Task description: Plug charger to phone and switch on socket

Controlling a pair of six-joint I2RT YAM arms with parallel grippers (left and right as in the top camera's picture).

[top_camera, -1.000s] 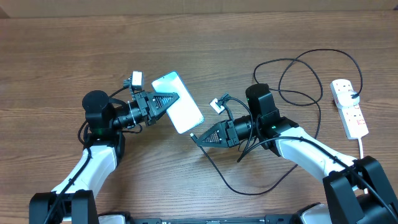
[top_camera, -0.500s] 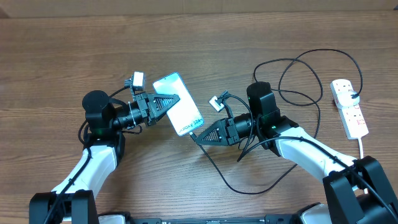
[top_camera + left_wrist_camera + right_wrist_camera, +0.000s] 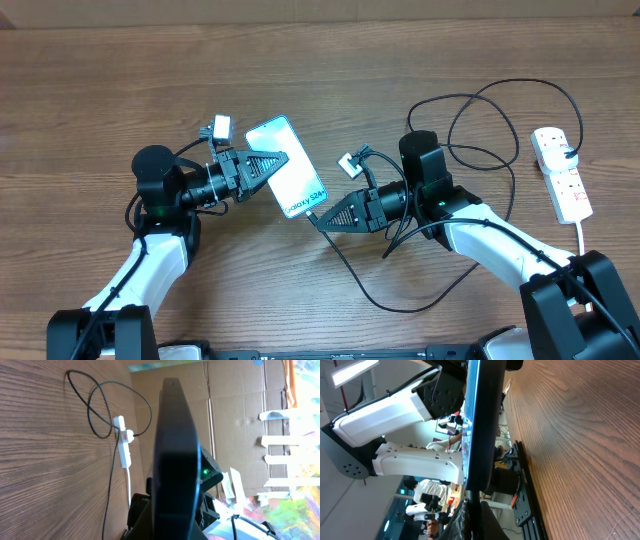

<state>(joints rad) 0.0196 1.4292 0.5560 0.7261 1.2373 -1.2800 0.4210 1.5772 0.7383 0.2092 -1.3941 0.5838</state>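
Observation:
My left gripper (image 3: 272,163) is shut on the phone (image 3: 297,184) and holds it tilted above the table, lit screen up, its "Galaxy" end toward my right gripper. The left wrist view shows the phone edge-on as a dark slab (image 3: 175,455). My right gripper (image 3: 321,222) is shut on the charger's connector tip, right at the phone's lower short end. In the right wrist view the tip (image 3: 472,507) meets the phone's edge (image 3: 482,425). The black charger cable (image 3: 480,130) loops right to its plug in the white socket (image 3: 563,186).
The socket's thick white cord (image 3: 586,238) runs off the right front. The cable's slack loop (image 3: 400,300) lies on the table beyond the right arm. In the left wrist view the socket (image 3: 123,447) lies far off, with cardboard behind it.
The left gripper kept the phone tilted so its "Galaxy" end faces the right gripper. The right gripper hardly moved, keeping the connector tip at that end.

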